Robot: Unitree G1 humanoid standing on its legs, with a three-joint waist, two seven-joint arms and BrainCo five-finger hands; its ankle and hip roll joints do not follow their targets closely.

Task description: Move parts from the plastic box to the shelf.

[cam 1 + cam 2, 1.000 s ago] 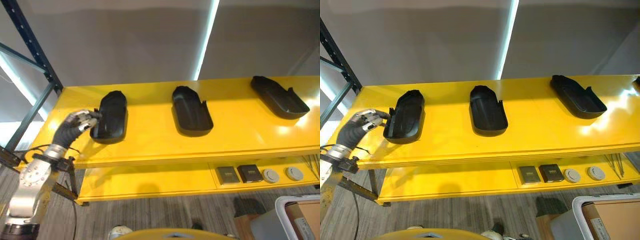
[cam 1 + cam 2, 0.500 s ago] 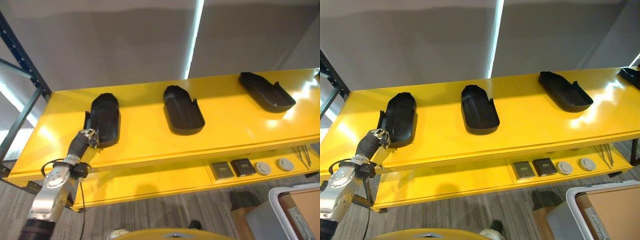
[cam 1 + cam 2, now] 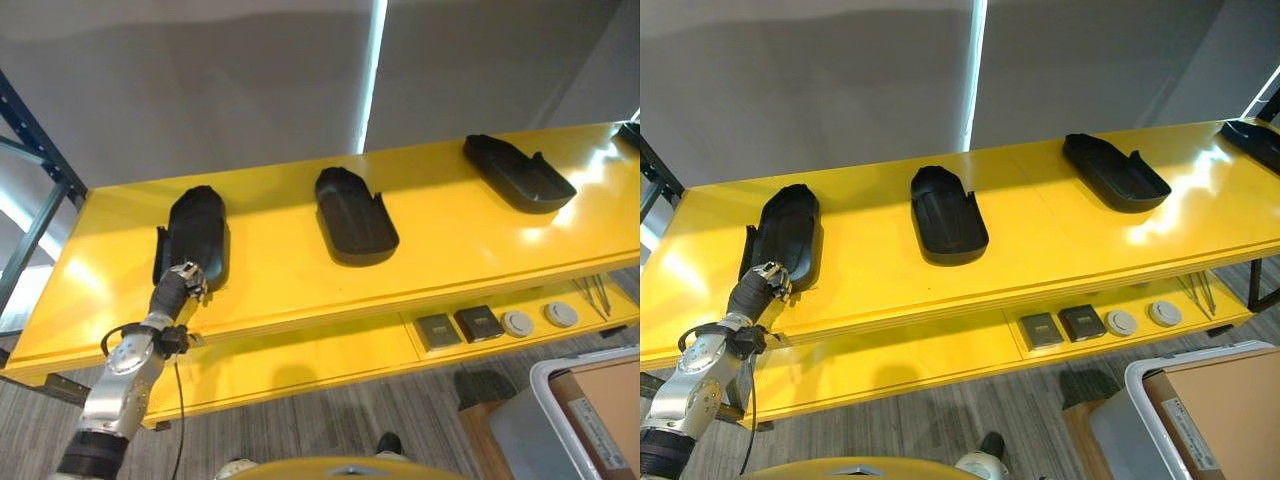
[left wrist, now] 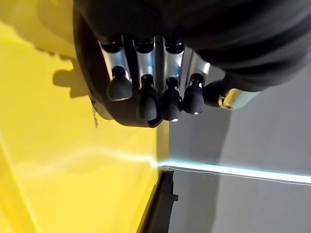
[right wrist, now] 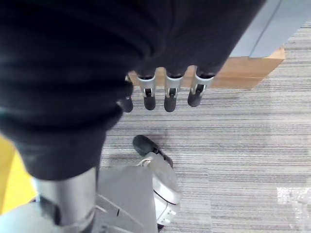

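Four black parts (image 3: 353, 214) lie along the yellow shelf (image 3: 290, 270), and the left hand (image 3: 184, 280), fingers relaxed, touches the part nearest the left end (image 3: 196, 230), while the right hand (image 5: 160, 94) hangs loose over the floor.

- Both eye views look down from the head onto the yellow shelf (image 3: 300, 270), set slightly apart; they share its parts (image 3: 352, 215), lower board and the box (image 3: 1200, 410).
- Left wrist view sits very close over the left hand (image 4: 155, 97), facing the shelf's far edge.
- Right wrist view looks past the right hand (image 5: 165, 94) down at the floor (image 5: 243, 145).
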